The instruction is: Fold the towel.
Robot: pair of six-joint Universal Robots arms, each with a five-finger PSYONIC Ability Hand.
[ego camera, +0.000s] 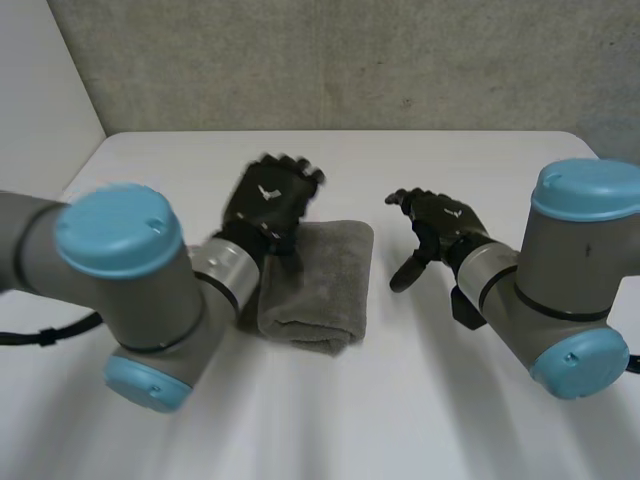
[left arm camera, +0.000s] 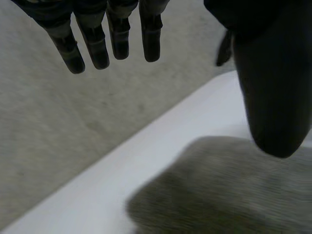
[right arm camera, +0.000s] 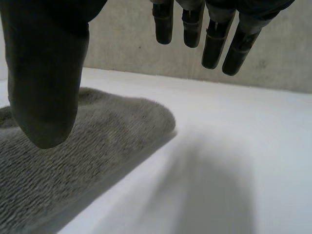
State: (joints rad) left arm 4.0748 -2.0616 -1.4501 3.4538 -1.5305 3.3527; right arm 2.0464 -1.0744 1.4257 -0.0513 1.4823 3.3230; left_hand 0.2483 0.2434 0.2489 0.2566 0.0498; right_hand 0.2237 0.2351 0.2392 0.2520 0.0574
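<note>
The grey towel [ego camera: 318,282] lies folded into a thick oblong on the white surface [ego camera: 480,400], just left of the middle of the head view. One short, rounded end faces the lower edge of the frame and the other points toward the grey wall [ego camera: 350,60] at the top.

The left arm [ego camera: 130,290] comes in from the lower left, and the left hand [ego camera: 270,198] sits over the towel's upper-left corner, with its back turned to the camera. In the left wrist view its fingers [left arm camera: 97,46] are straight and slightly spread, reaching out into the air in front of the wall. The thumb [left arm camera: 273,97] stands well apart from them, its tip hanging above the towel's pile. The hand is spread and empty; whether its heel touches the cloth cannot be told.

The right arm [ego camera: 570,270] enters from the right edge of the head view. The right hand [ego camera: 438,225] is at the centre right, level with the towel's upper end and apart from it, with a strip of bare surface between them. Its fingers are relaxed and loosely bent, the thumb pointing down. In the right wrist view the fingers [right arm camera: 214,44] hang straight over bare surface and the thumb [right arm camera: 44,87] hangs beside the towel, a wide gap between them; the hand is spread and empty.
</note>
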